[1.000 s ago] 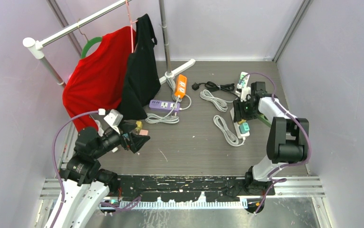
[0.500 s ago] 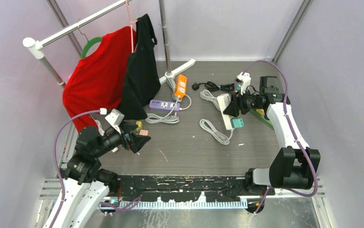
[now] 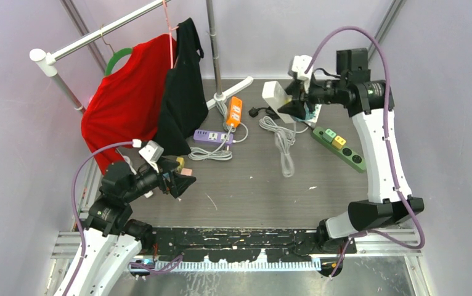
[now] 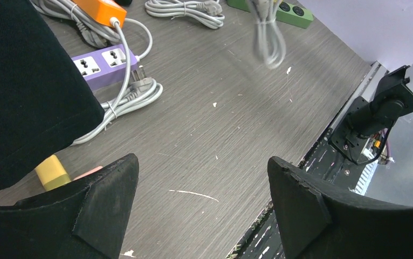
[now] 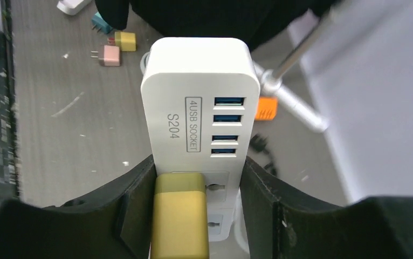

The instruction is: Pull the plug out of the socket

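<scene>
Across the socket (image 5: 200, 70) runs "4USB SOCKET S204".

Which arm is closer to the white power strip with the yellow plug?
Right. The right tool clamps the white power strip; the left tool sits far across the table, open, beside the black shirt.

The grey wood-grain worktop (image 3: 246, 185) carries an orange power strip (image 3: 235, 112), a purple power strip (image 3: 212, 135) with a coiled grey cable (image 3: 209, 153) just beside it, and a green power strip (image 3: 347, 154) toward the right.
</scene>
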`<control>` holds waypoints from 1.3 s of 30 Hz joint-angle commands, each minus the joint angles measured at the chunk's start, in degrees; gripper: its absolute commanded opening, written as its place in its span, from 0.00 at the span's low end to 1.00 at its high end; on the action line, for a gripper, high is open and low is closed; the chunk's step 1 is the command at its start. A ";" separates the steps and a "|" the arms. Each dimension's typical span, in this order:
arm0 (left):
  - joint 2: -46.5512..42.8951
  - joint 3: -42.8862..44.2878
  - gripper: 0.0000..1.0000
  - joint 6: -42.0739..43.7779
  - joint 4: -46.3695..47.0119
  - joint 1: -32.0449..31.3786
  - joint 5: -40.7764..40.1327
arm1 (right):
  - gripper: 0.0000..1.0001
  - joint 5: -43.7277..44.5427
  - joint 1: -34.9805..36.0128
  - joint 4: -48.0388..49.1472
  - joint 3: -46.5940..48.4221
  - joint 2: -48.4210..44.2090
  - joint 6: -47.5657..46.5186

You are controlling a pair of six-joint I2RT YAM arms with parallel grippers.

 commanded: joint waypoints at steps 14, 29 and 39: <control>0.22 0.32 0.88 1.20 1.62 -0.03 -0.03 | 0.03 38.42 40.93 -0.96 -24.20 6.08 -21.98; 0.62 0.24 0.88 1.26 1.89 -0.05 0.06 | 0.33 45.77 49.36 12.82 -35.41 18.73 -12.11; 1.79 0.08 0.88 0.71 2.42 -0.12 1.93 | 0.99 37.71 44.73 8.99 -33.71 13.13 -8.07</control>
